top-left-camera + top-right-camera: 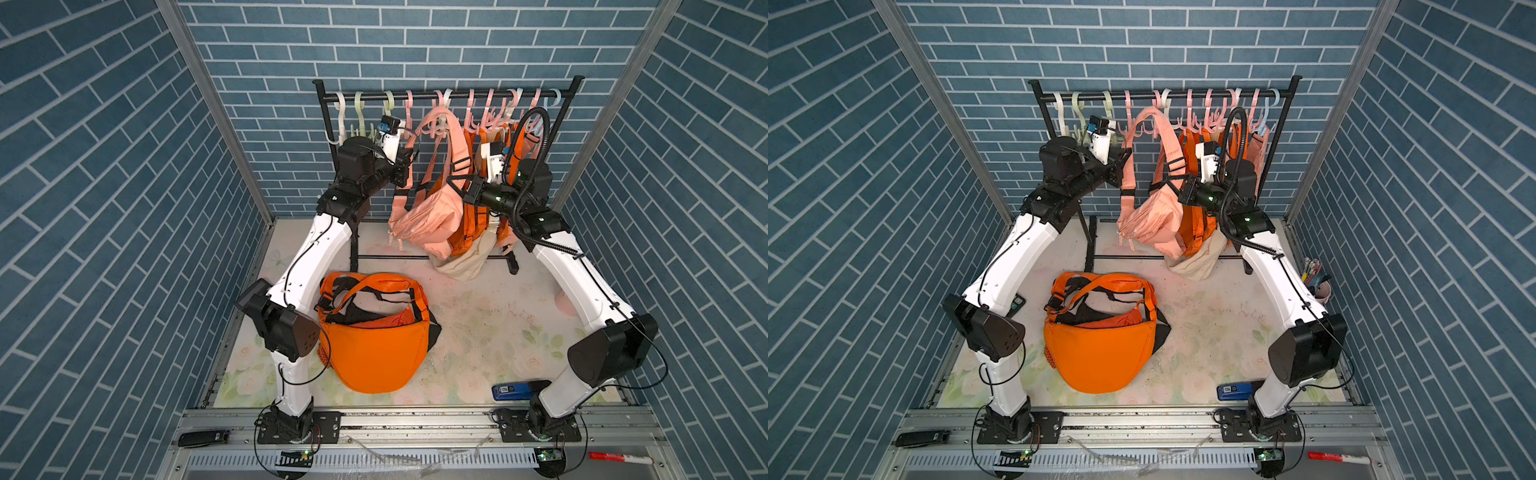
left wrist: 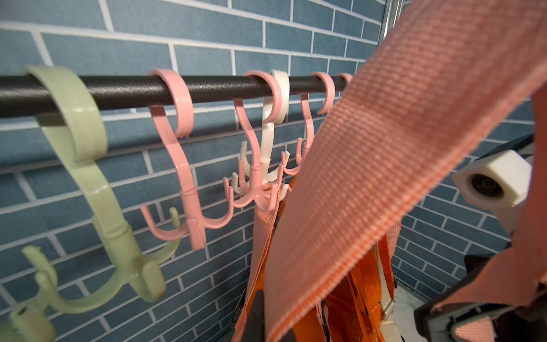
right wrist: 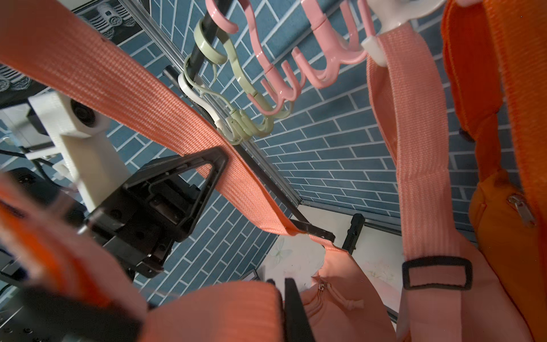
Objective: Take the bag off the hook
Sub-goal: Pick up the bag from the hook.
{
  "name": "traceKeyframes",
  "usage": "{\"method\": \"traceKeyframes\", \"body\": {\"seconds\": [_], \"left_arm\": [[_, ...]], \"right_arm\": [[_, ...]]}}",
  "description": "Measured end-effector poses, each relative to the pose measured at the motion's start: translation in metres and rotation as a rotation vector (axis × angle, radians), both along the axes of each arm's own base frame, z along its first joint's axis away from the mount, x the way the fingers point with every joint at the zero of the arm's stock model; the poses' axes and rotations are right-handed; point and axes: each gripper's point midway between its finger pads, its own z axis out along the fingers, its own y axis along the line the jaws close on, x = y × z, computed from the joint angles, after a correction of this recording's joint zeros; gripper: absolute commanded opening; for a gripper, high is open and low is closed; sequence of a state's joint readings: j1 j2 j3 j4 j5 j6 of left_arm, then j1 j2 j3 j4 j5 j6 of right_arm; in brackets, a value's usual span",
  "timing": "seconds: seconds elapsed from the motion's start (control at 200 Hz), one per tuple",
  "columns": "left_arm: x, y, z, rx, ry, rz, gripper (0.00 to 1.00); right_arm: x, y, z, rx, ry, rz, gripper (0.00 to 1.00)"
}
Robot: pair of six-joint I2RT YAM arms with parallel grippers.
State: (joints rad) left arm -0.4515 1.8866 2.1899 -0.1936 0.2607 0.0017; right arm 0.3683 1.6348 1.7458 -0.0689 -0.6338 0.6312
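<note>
A salmon-pink bag hangs from my grippers by its wide strap. The strap loops free in front of a white hook, which hangs beside a pink hook. My left gripper is shut on the strap's left run, seen clamped in the right wrist view. My right gripper is shut on the strap's right run, just above the bag's body. Both sit below the hook.
An orange bag lies on the floral table. Several orange and cream bags hang close behind my right gripper. Empty green and pink hooks line the rail. A blue box lies at the front right.
</note>
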Motion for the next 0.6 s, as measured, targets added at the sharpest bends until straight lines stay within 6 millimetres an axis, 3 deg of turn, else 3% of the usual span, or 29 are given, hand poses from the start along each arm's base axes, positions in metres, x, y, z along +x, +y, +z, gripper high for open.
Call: {"method": "traceKeyframes", "body": {"seconds": [0.29,0.6], "left_arm": [[-0.049,0.034,0.031,0.019,-0.048,0.054,0.0],[-0.112,0.081,0.048,0.027,-0.086,0.146,0.0]], "right_arm": [[-0.056,0.002,0.028,-0.003,-0.072,0.049,0.0],[-0.103,0.015,0.014,-0.029,-0.062,0.129,0.0]]}}
